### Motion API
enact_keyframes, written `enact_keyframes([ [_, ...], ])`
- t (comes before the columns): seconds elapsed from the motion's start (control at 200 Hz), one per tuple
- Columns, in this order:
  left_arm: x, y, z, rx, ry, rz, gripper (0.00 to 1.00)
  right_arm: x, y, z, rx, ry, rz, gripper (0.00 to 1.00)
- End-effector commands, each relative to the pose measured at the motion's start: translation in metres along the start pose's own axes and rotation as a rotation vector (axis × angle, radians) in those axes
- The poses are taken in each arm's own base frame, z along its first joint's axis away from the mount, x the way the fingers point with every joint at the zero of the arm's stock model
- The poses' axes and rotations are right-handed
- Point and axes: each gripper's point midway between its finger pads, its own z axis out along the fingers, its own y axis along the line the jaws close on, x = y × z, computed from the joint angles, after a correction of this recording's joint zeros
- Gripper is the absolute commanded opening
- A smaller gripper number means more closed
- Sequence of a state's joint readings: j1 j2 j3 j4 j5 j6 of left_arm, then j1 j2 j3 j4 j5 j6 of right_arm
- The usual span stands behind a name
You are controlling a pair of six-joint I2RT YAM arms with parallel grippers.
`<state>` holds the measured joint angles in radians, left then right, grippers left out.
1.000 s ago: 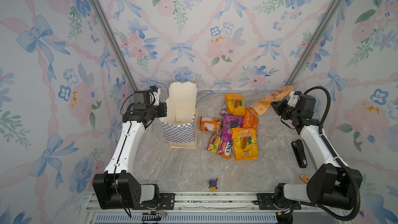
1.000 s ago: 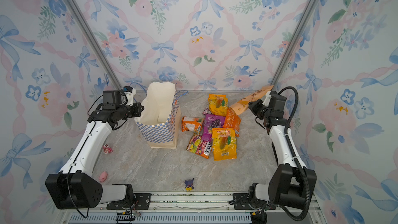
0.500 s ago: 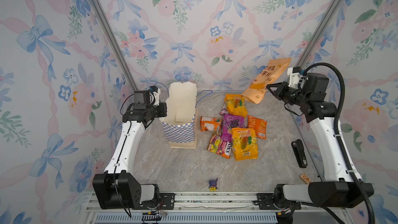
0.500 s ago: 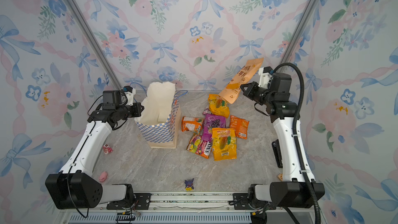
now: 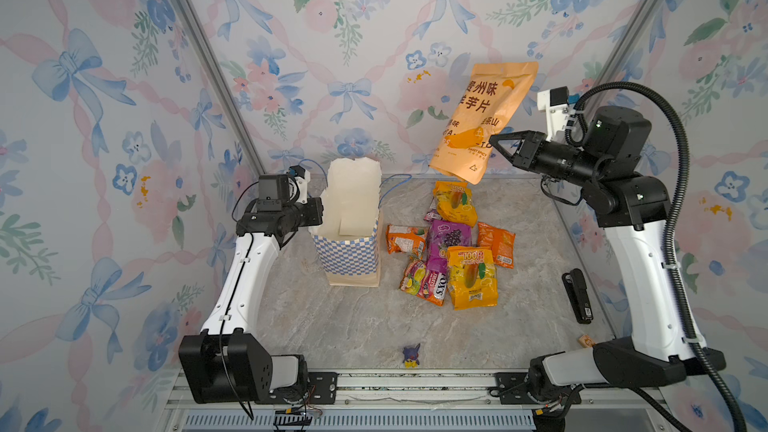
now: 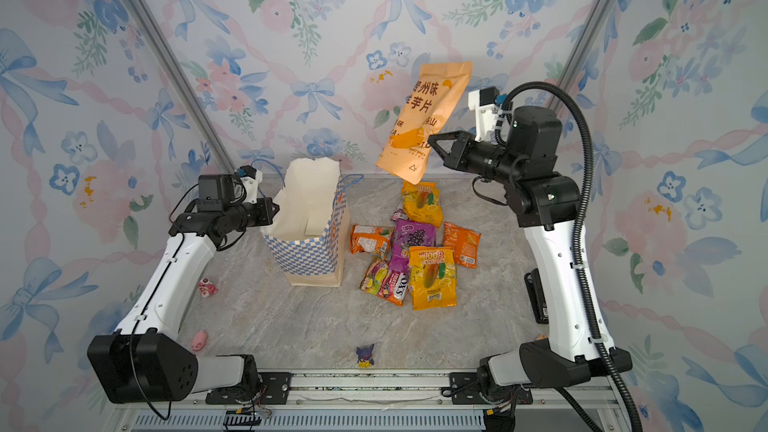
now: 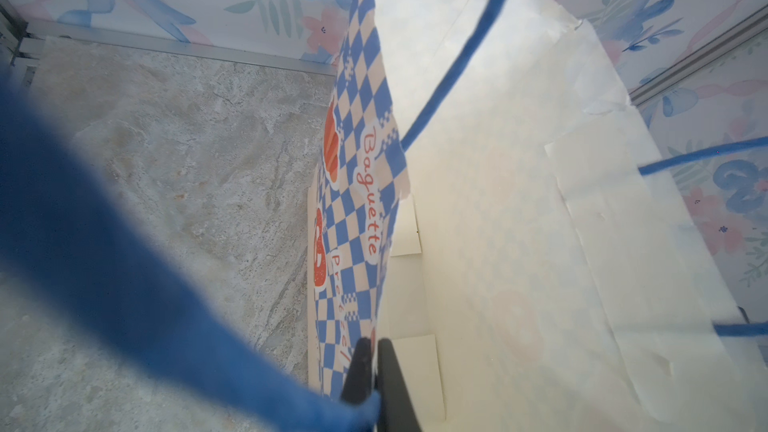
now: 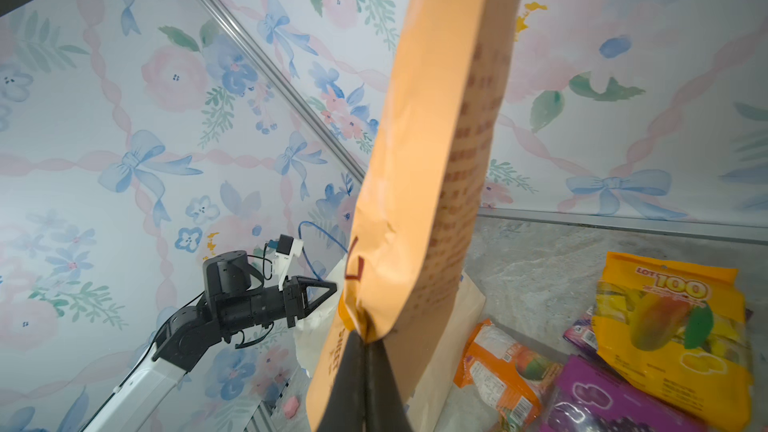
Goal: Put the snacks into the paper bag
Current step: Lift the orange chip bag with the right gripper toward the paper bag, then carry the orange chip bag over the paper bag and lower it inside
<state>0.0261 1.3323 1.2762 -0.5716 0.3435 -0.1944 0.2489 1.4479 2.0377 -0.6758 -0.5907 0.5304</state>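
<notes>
The pouch [image 5: 484, 118], large and orange with dark Chinese lettering, hangs tilted in the air above the far end of the snack pile, clear of the surface [image 5: 353, 326]. The right hand [image 5: 492, 137] grips it at its lower right edge. In the right wrist view the two black fingers [image 8: 353, 380] are pressed together on a puckered fold of the foil.

Below it seven packets lie on the surface in a loose heap. A yellow LOT 100 packet [image 5: 471, 276] is nearest the front and overlaps a purple packet [image 5: 449, 238]. A multicoloured FOX'S packet [image 5: 424, 284] touches the yellow one on its left. One orange packet [image 5: 405, 238] lies left of the purple one and another [image 5: 496, 243] lies to its right. A second yellow packet [image 5: 455, 201] lies farthest back, under the pouch's lower corner.

The bag [image 5: 347, 251] stands upright just left of the heap, lower than the pouch and well apart from it. Its mouth is open and shows the white inside. The left hand [image 5: 320, 209] is closed on the top edge of its left wall. In the left wrist view the fingers pinch the checkered paper, and a blue cord handle crosses close to the lens.

A small purple-and-yellow figurine [image 5: 411, 356] stands alone near the front edge. A black oblong object [image 5: 575, 295] lies on the right beside the right arm, and a wooden block [image 5: 586, 340] sits by that arm's base. In a top view two pink bits [image 6: 206, 285] lie on the left side of the surface, by the left arm.
</notes>
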Motion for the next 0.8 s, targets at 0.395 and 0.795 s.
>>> enact_keyframes([
  [0.395, -0.003, -0.01, -0.004, 0.011, -0.024, -0.031, 0.0, 0.029, 0.073, 0.047, -0.146, 0.127, -0.098, 0.0],
  [0.795, 0.008, -0.014, -0.003, -0.037, -0.044, -0.123, 0.0, 0.062, 0.089, 0.091, -0.202, 0.222, -0.043, 0.0],
])
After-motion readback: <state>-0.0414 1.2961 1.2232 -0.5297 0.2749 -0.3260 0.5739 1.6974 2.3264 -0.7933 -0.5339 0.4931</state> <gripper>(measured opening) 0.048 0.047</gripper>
